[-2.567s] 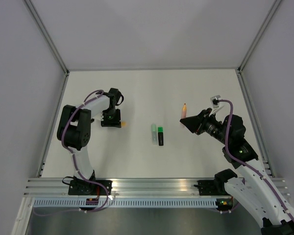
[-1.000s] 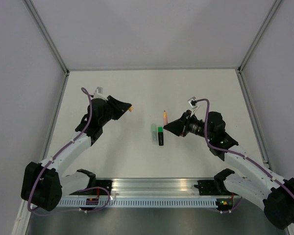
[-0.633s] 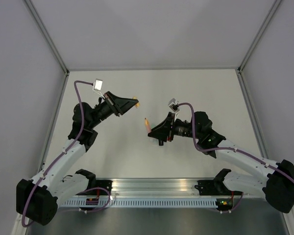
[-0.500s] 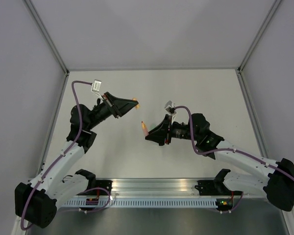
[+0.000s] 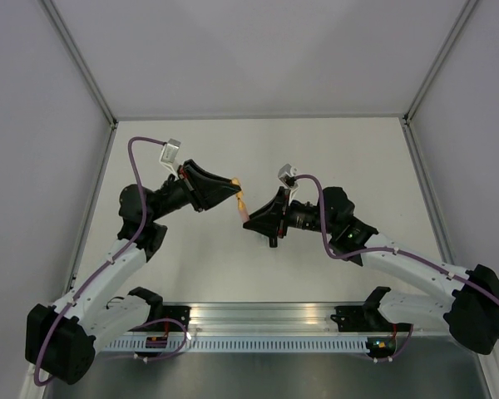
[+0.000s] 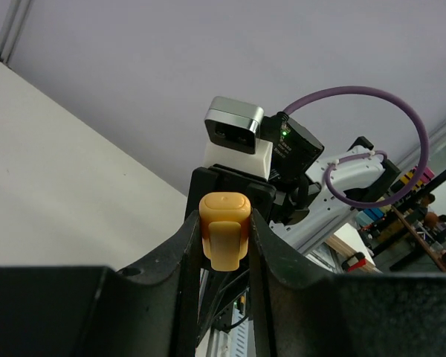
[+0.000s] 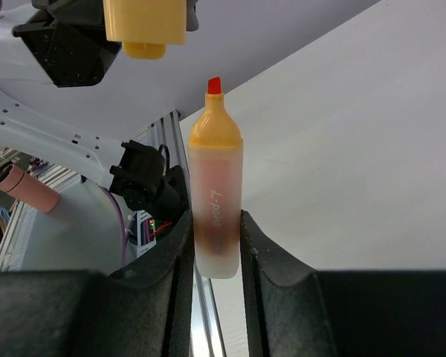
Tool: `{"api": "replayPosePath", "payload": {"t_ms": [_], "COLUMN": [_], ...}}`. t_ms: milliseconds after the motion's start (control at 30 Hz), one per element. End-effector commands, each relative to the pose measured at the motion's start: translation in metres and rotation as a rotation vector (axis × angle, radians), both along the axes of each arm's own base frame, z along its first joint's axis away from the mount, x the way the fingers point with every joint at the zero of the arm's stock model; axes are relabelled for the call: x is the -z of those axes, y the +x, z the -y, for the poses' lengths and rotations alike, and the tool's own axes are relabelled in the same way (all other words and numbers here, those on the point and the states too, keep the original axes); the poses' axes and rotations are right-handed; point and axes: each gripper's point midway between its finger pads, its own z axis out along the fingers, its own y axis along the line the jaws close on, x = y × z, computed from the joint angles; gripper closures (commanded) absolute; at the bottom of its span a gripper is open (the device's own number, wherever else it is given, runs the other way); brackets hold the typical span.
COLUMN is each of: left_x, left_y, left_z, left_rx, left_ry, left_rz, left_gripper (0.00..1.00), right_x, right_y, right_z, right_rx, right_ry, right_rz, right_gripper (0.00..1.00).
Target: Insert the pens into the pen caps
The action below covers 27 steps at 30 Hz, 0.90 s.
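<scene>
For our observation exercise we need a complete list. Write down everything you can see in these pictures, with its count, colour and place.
pen cap: one, orange, held above the table in the left gripper
pen: one, salmon orange, uncapped, tip pointing towards the pen cap but not inside it
table: one, white, beneath both arms
left gripper: one, black, shut on the pen cap
right gripper: one, black, shut on the pen

We look into a robotics lab cell: white table, pale enclosure walls, aluminium rail.
</scene>
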Motion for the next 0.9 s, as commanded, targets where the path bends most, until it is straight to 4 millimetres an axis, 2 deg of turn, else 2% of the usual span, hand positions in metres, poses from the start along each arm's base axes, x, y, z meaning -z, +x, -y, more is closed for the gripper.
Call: {"api": "replayPosePath", "payload": {"t_ms": [0, 233, 533, 867], "left_x": [-0.01, -0.006, -0.01, -0.012], "left_y": [-0.015, -0.016, -0.02, -0.025], "left_z": [0.001, 0.002, 0.001, 0.001], "left_rx": [0.053, 0.063, 0.076, 0.097], "left_ry": [-0.009, -0.013, -0.032, -0.042], "left_rz": [0.117, 0.129, 0.159, 0.182], "left_gripper": [0.98, 0.98, 0.98, 0.98], "right_x": [-0.028, -0.033, -0.037, -0.043], "right_y": [-0.011, -0.02, -0.029, -0.032], "right_z": [-0.003, 0.0, 0.001, 0.004], "right_rx": [-0.064, -0.092, -0.133, -0.133], "right_ry": [0.087, 0.113, 0.145, 0.156], "right_rz": [0.075, 0.089, 0.086, 0.1], "right_gripper": [1.0, 1.0, 1.0, 1.0]}}
